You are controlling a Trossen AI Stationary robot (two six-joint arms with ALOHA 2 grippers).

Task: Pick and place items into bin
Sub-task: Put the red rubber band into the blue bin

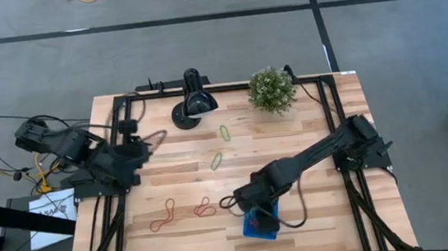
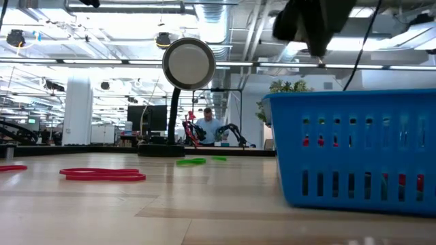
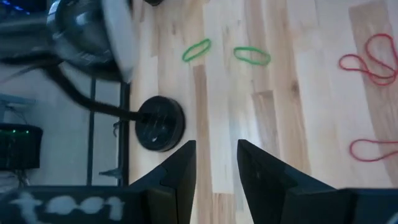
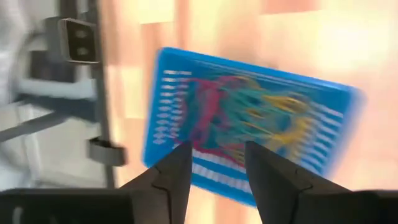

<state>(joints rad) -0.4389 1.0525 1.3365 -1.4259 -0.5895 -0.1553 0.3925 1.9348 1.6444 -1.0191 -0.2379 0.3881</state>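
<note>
Bands fill the blue bin [image 4: 249,124] under the right gripper [image 4: 217,168], jaws apart and empty; red bands [image 1: 185,212] and green bands [image 1: 220,146] remain on the table [image 1: 170,168]. Left gripper [image 3: 216,165] moves, jaws apart.

overhead cam, table-level cam, 2 wrist cams

Both arms are dark, jointed and boxy, with thin black cables looping beside them. The left end effector [image 3: 214,177] and right end effector [image 4: 217,177] each carry two flat, angular black fingers.
</note>
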